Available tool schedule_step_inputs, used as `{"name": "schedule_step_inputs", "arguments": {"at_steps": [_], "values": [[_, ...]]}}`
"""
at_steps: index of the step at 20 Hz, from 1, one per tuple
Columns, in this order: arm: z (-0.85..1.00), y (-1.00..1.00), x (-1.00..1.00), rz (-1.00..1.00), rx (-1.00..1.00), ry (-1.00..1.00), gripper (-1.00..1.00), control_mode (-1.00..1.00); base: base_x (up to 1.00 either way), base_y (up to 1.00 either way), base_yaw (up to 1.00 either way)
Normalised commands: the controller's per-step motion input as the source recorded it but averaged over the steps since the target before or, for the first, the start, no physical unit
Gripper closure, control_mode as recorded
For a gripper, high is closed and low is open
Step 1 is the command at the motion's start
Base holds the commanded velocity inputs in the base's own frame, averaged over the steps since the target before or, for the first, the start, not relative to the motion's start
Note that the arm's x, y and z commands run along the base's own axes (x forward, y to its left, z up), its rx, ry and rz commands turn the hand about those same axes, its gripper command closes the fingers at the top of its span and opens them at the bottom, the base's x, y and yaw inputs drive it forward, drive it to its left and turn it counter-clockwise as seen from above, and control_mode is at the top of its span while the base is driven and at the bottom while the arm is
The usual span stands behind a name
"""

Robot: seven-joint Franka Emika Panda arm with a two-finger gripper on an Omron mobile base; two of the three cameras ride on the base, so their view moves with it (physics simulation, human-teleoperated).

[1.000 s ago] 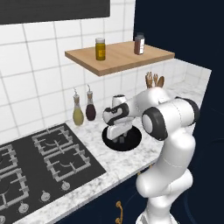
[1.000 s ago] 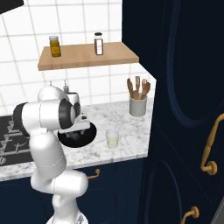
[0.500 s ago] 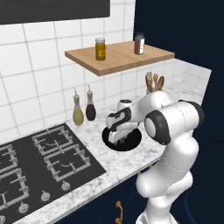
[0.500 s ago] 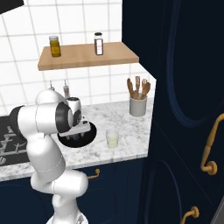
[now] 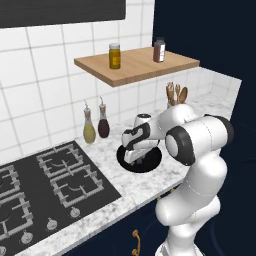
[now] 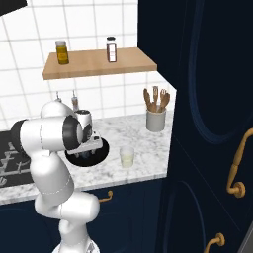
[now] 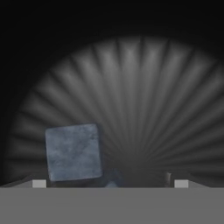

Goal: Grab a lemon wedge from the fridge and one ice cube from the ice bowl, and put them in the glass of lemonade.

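Observation:
The glossy black ice bowl (image 5: 150, 163) (image 6: 101, 152) sits on the marble counter. My gripper (image 5: 134, 156) (image 6: 85, 152) reaches down into it. In the hand view the bowl's ribbed inside (image 7: 144, 100) surrounds a pale grey-blue ice cube (image 7: 73, 152). The cube lies between the two fingertips (image 7: 39, 183), closer to the left one. My gripper (image 7: 110, 183) is open, its jaws wide apart and touching nothing. The pale yellow glass of lemonade (image 6: 127, 156) stands right of the bowl. The lemon wedge and the fridge are out of view.
A white cup of wooden utensils (image 6: 155, 120) (image 5: 175, 95) stands at the back right. Two bottles (image 5: 96, 125) stand near the tiled wall beside the black stove (image 5: 50, 185). A wooden shelf (image 5: 135, 62) with jars hangs above. Tall navy cabinets (image 6: 207, 123) close the right side.
The hand has come down from above the bowl into it. The bowl and glass have stayed put.

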Motion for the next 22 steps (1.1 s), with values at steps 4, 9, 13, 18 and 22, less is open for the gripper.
{"name": "schedule_step_inputs", "arguments": {"at_steps": [4, 9, 13, 18, 22], "values": [[-0.01, 0.0, 0.0, 0.0, 0.0, 0.0, -1.0, -1.0, 0.0, 0.0, 0.0], [0.0, 0.0, 0.0, 0.0, 0.0, 0.0, -1.0, -1.0, 0.0, 0.0, 0.0], [-0.04, 0.0, -0.09, 0.0, 0.0, -0.01, -1.0, -1.0, 0.0, 0.0, 0.0], [0.0, -0.04, -0.09, 0.0, 0.0, -0.03, -1.0, -1.0, 0.0, 0.0, 0.0], [-0.09, -0.09, 0.0, 0.0, 0.03, -0.01, -1.0, -1.0, 0.0, 0.0, 0.0]]}}
